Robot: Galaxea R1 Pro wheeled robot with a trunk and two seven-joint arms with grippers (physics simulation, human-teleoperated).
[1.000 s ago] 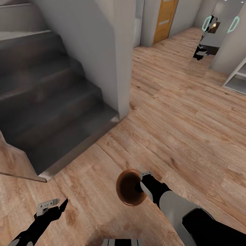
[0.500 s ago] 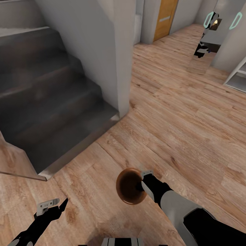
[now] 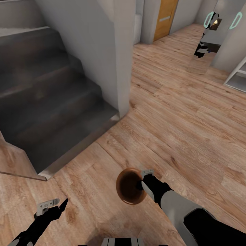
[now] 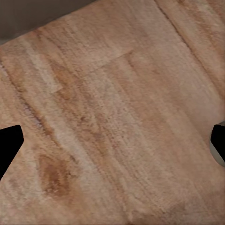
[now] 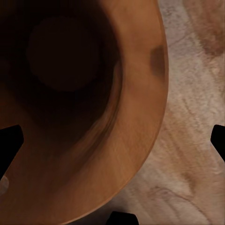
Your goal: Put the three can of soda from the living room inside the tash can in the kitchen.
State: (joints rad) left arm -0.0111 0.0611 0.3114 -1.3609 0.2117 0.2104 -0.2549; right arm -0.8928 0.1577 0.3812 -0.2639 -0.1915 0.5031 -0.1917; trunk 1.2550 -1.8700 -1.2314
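Note:
The tash can (image 3: 128, 188) is a small round copper-brown bin with a dark inside, low in front of me over the wood floor. My right gripper (image 3: 143, 179) reaches down at its right rim. One finger sits over the dark inside and the other outside the wall. In the right wrist view the tash can (image 5: 117, 140) lies under the gripper (image 5: 112, 140), whose tips stand wide apart, open. My left gripper (image 3: 56, 204) hangs open above bare planks at the lower left, and in its wrist view the gripper (image 4: 112, 145) has nothing between its fingers. The cans of soda are out of view.
Dark grey stairs (image 3: 51, 102) rise at the left, ending beside a white wall pillar (image 3: 116, 51). Light wood floor (image 3: 177, 119) runs ahead to an orange door (image 3: 164, 18). A mirror (image 3: 205, 41) at the far right reflects the robot, and a white shelf (image 3: 237, 78) stands beside it.
The whole picture shifted up slightly earlier, so the camera moved. Both grippers and the tash can keep their places.

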